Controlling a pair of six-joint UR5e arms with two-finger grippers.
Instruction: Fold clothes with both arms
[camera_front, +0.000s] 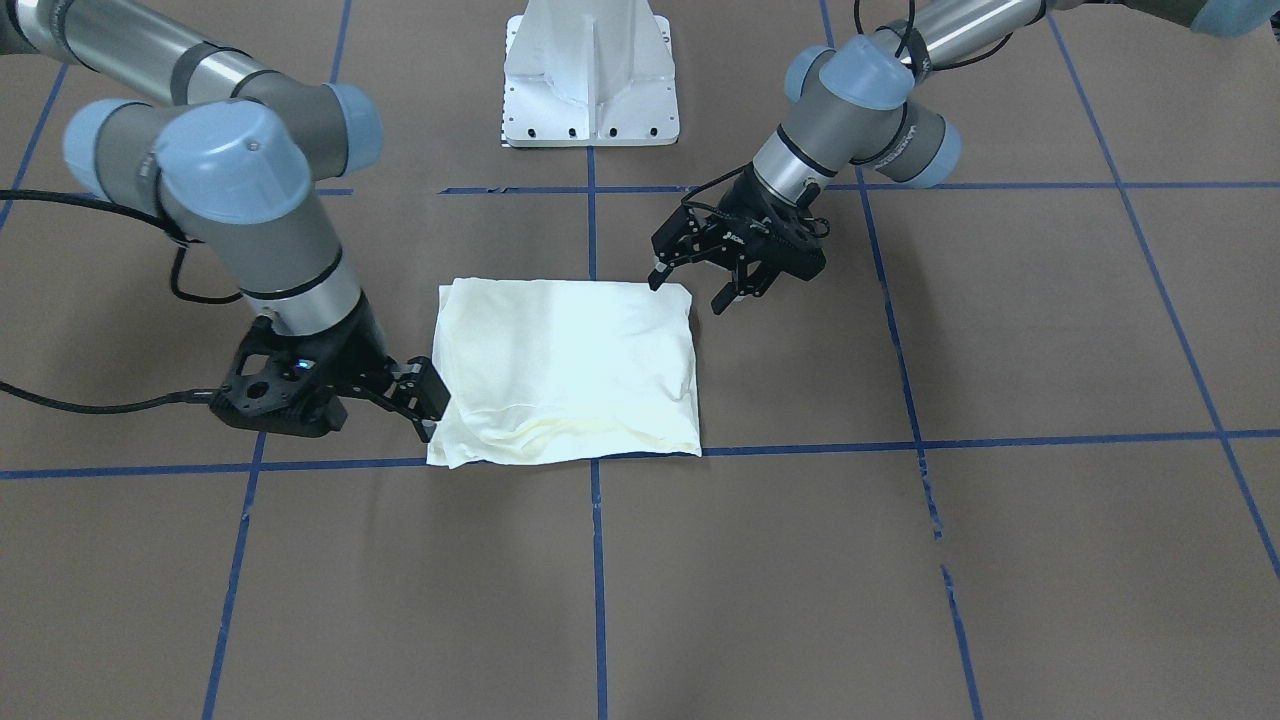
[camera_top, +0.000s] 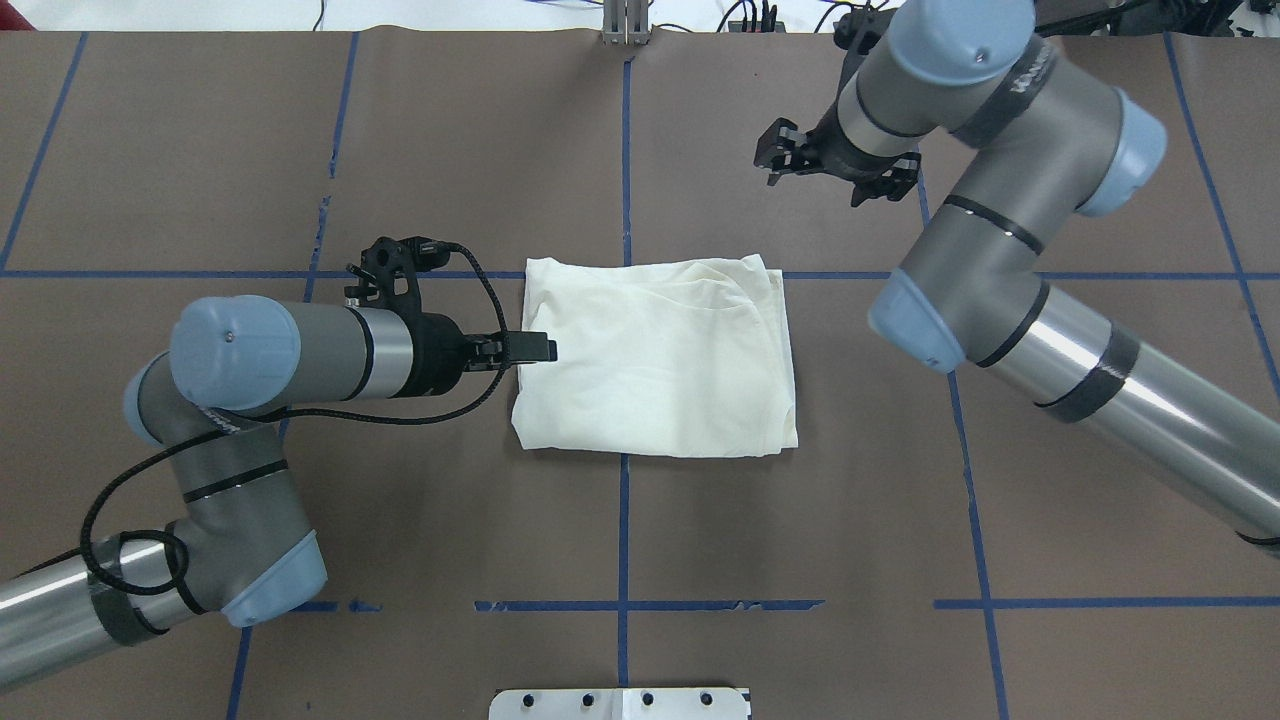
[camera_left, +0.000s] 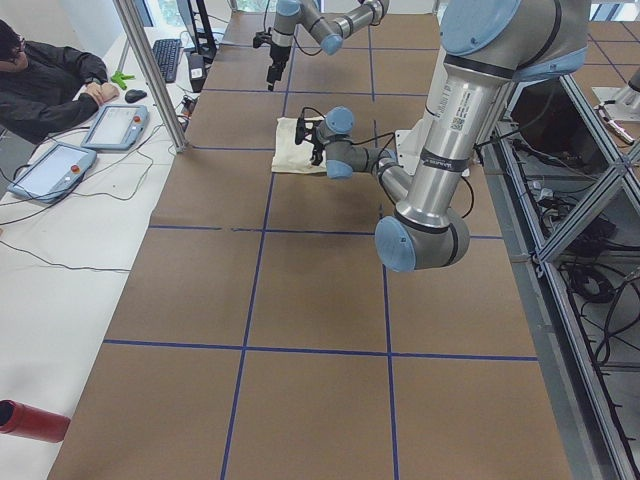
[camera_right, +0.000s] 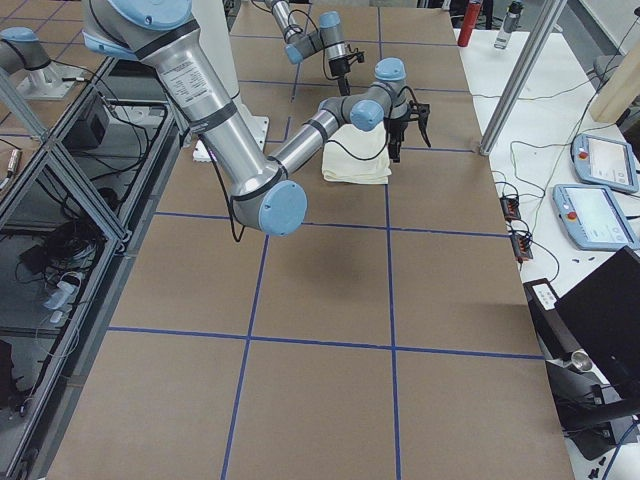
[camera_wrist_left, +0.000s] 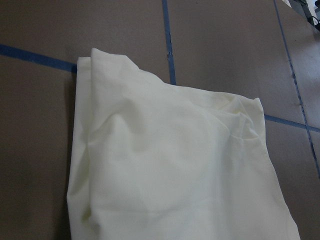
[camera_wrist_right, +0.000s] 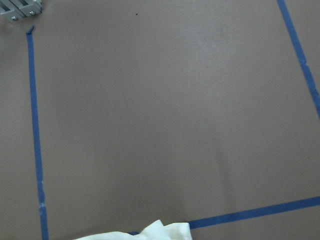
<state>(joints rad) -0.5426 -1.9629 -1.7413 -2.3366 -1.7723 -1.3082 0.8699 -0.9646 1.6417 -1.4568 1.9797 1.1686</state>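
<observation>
The clothes are one cream shirt (camera_front: 570, 370) (camera_top: 660, 360), folded into a flat rectangle on the brown table with only plain cloth showing. My left gripper (camera_front: 688, 287) (camera_top: 530, 348) hovers open at the shirt's edge on the robot's left, with nothing between its fingers. The left wrist view looks at a slant on the shirt (camera_wrist_left: 175, 165) and shows no fingers. My right gripper (camera_top: 835, 170) (camera_front: 432, 405) is open and raised beside the shirt's far corner on the robot's right. The right wrist view shows only a shirt corner (camera_wrist_right: 160, 232).
Blue tape lines (camera_top: 624, 150) divide the table into squares. The white pedestal base (camera_front: 590, 75) stands at the robot's side. A seated person (camera_left: 50, 75) and teach pendants (camera_left: 115, 125) (camera_right: 600, 160) are at side desks. A red bottle (camera_left: 30, 420) lies nearby.
</observation>
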